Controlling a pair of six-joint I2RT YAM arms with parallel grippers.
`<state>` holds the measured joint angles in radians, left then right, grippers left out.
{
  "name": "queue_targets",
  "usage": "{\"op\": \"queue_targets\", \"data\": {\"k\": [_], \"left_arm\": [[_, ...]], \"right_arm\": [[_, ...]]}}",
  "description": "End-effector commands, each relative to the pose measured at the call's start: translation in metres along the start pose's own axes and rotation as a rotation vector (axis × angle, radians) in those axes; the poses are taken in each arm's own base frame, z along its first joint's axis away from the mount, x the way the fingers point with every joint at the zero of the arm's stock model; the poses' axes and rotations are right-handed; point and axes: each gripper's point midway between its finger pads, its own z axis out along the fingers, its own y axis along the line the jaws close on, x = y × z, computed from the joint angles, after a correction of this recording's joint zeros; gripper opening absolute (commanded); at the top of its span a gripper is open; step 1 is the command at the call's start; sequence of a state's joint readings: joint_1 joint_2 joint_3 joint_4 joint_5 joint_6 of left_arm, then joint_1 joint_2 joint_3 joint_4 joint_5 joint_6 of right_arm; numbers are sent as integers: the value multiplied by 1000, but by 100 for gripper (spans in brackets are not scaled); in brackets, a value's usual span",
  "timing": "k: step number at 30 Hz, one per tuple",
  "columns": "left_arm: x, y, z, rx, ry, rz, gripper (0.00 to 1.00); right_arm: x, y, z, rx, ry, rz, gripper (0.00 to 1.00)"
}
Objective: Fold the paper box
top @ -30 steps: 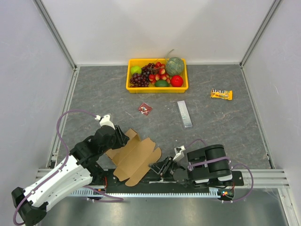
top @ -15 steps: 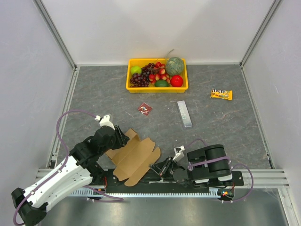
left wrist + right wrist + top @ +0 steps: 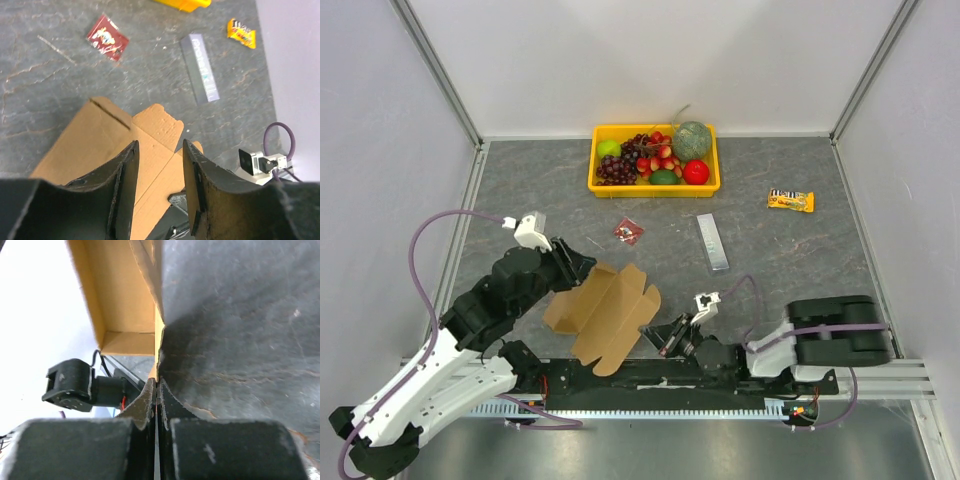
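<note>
The paper box (image 3: 605, 315) is a flat brown cardboard sheet with notched flaps, lying near the table's front edge. My right gripper (image 3: 660, 337) reaches in low from the right and is shut on its near right edge. In the right wrist view the thin cardboard edge (image 3: 158, 347) runs straight into the shut gripper (image 3: 156, 383). My left gripper (image 3: 576, 266) hovers at the sheet's far left corner. In the left wrist view it (image 3: 160, 145) stands open over the cardboard (image 3: 100, 135), with nothing between the fingers.
A yellow fruit tray (image 3: 653, 189) stands at the back centre. A red packet (image 3: 628, 231), a grey bar (image 3: 713, 241) and a yellow snack bar (image 3: 790, 200) lie on the grey table beyond the box. The rail with the arm bases runs along the near edge.
My right gripper has closed on the box's edge while its arm rose a little. The left arm has moved farther onto the table, and the sheet has shifted slightly.
</note>
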<state>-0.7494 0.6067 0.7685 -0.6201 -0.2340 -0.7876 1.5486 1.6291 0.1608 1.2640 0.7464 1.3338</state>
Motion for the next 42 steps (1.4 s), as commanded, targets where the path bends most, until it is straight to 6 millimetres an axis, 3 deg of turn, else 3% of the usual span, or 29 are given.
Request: {"op": "queue_targets", "data": {"k": [1,9,16,22,29,31,36,42], "left_arm": [[-18,-13,-3,31,-42,52,47],[-8,-9,4,30,-23,50,47],[-3,-7,8,21,0,58,48],[-12,-16,10,29,-10,109,50],[-45,-29,11,24,-76,165,53],[-52,-32,16,21,-82,178,49],[-65,-34,34,42,-79,179,43],[-76,-18,66,6,-57,179,43]], "right_arm": [[-29,-5,2,145,-56,-193,0],[-90,4,-11,257,-14,-334,0],[-106,21,-19,287,164,-448,0],[-126,38,-27,343,306,-536,0],[-163,25,-29,479,470,-636,0],[-176,19,-29,498,504,-644,0],[-197,3,-33,548,583,-636,0],[-220,-4,-33,635,597,-642,0]]}}
